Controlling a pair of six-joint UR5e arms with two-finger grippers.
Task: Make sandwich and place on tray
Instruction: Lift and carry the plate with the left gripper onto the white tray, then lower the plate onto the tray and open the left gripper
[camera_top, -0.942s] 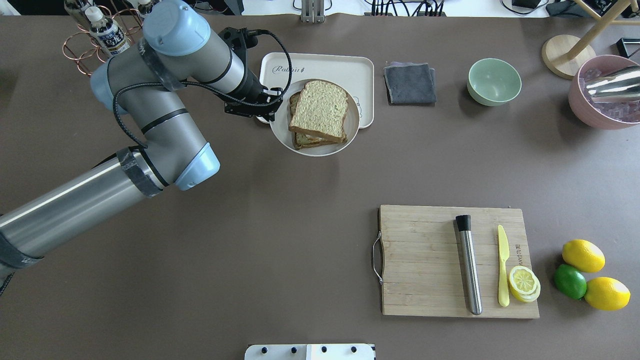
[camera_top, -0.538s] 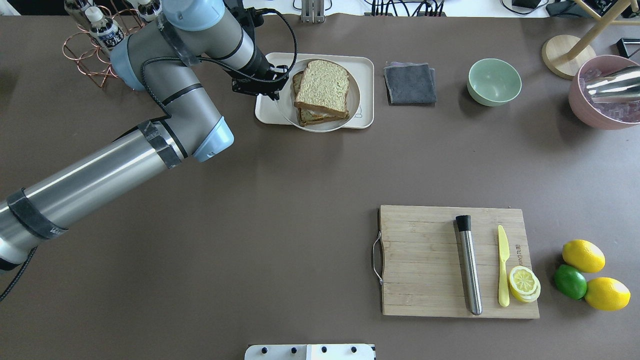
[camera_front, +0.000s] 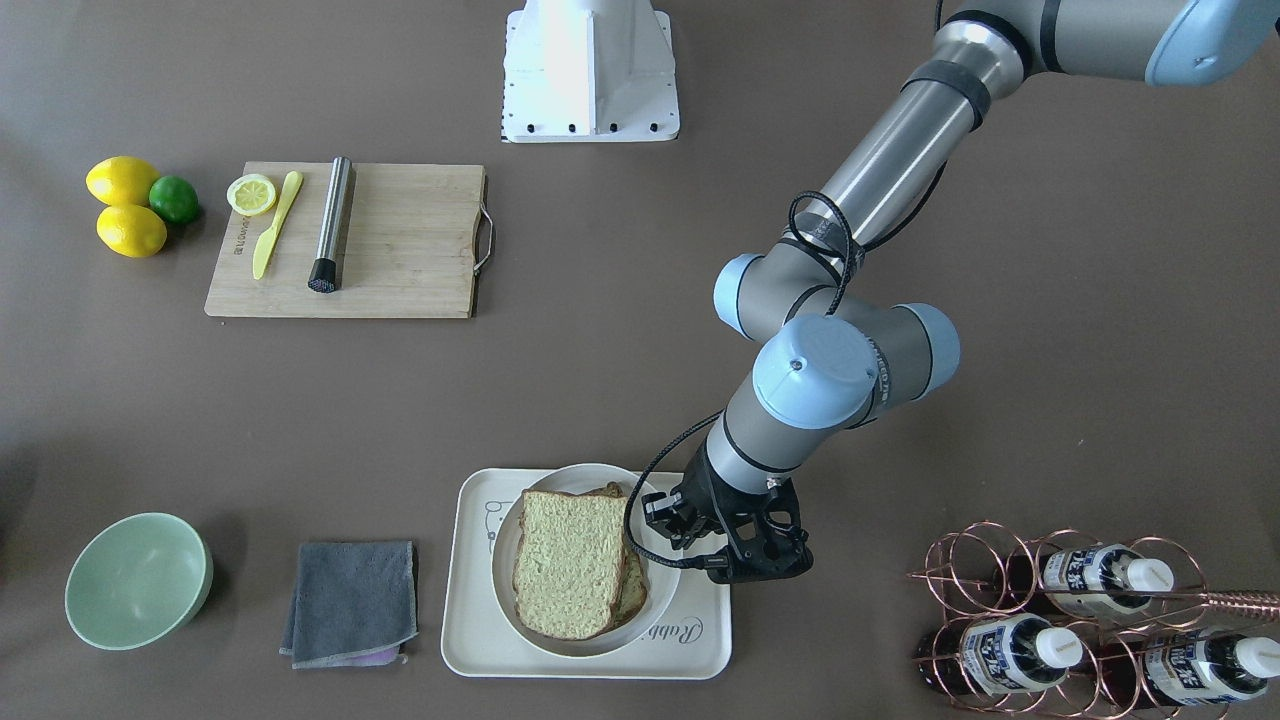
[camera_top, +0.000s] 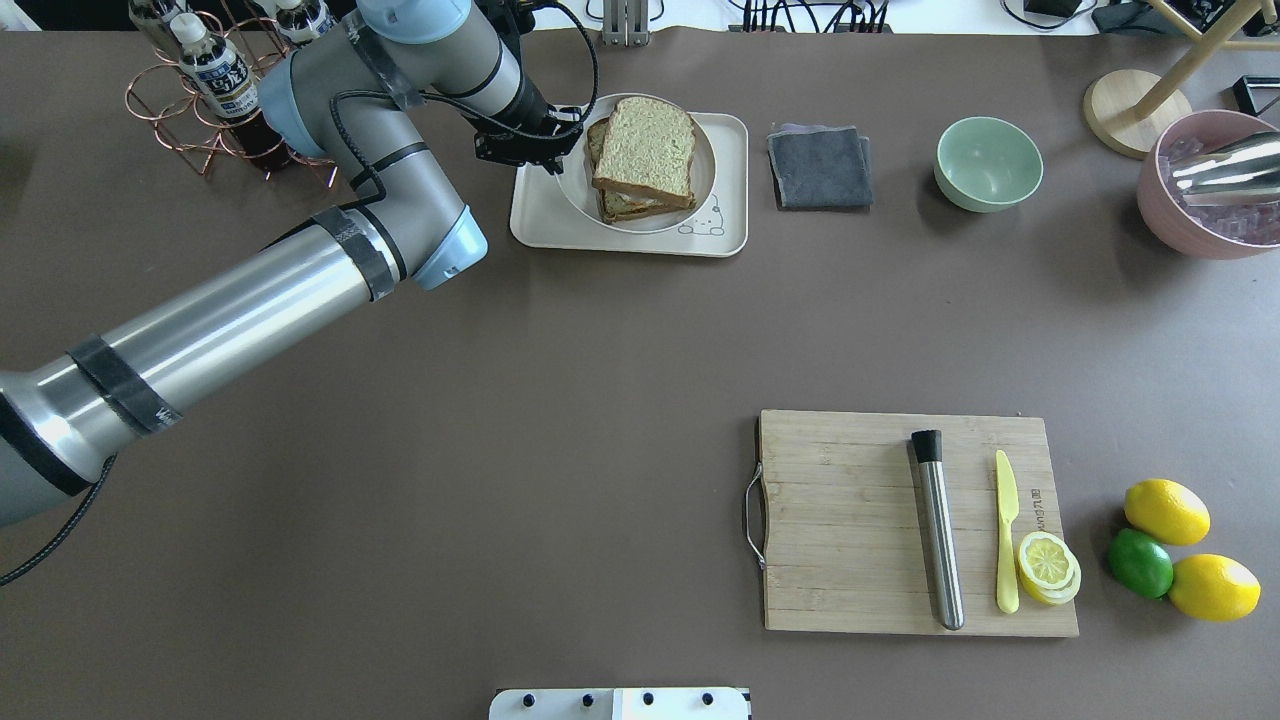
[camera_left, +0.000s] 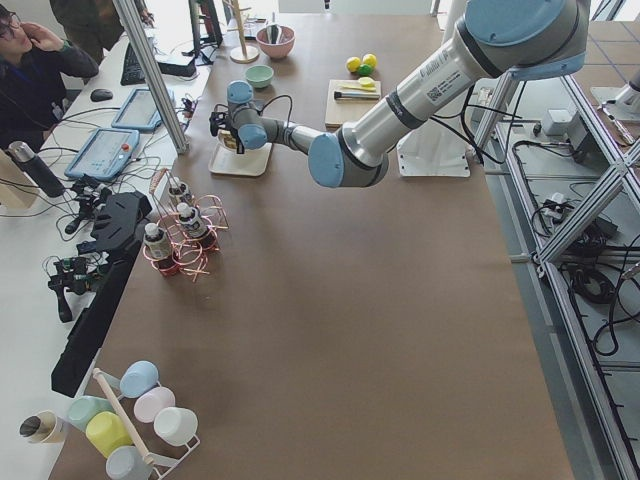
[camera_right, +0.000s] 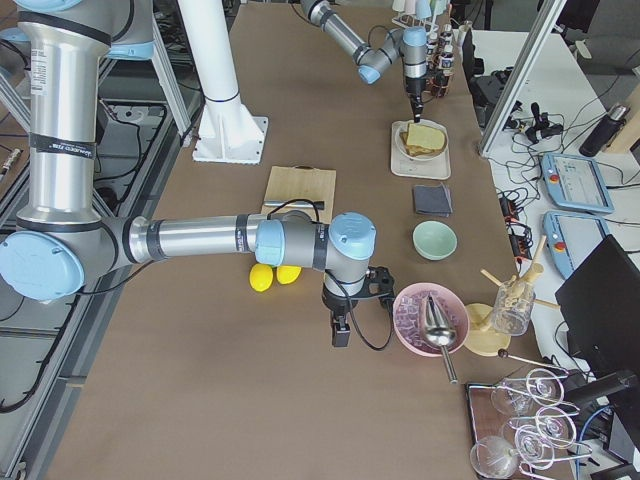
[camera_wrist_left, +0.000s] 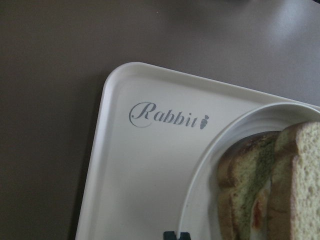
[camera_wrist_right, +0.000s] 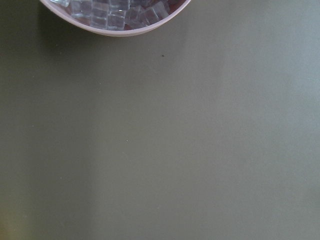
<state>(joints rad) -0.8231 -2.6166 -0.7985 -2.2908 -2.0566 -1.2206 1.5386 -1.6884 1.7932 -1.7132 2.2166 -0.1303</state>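
The sandwich (camera_top: 645, 150), two brown-crusted slices with egg between, lies on its round white plate (camera_top: 640, 225). The plate is over the cream tray (camera_top: 540, 225) with the "Rabbit" script, and its far rim overhangs the tray's far edge. I cannot tell whether the plate rests on the tray. My left gripper (camera_top: 558, 150) is shut on the plate's left rim. The front view shows the gripper (camera_front: 668, 530), plate (camera_front: 580, 650), sandwich (camera_front: 568, 575) and tray (camera_front: 470, 640). The left wrist view shows the fingertips (camera_wrist_left: 176, 235) at the rim. My right gripper (camera_right: 340, 335) hangs near the pink bowl; it is open.
A grey cloth (camera_top: 820, 167) and a green bowl (camera_top: 988, 163) lie right of the tray. A pink bowl of ice (camera_top: 1210, 185) is at the far right. A copper bottle rack (camera_top: 215, 90) stands left of the tray. A cutting board (camera_top: 850, 520) with tools sits near right.
My left gripper has carried the plate with the sandwich away from the robot, from the tray's near edge to over the tray's middle and far side.
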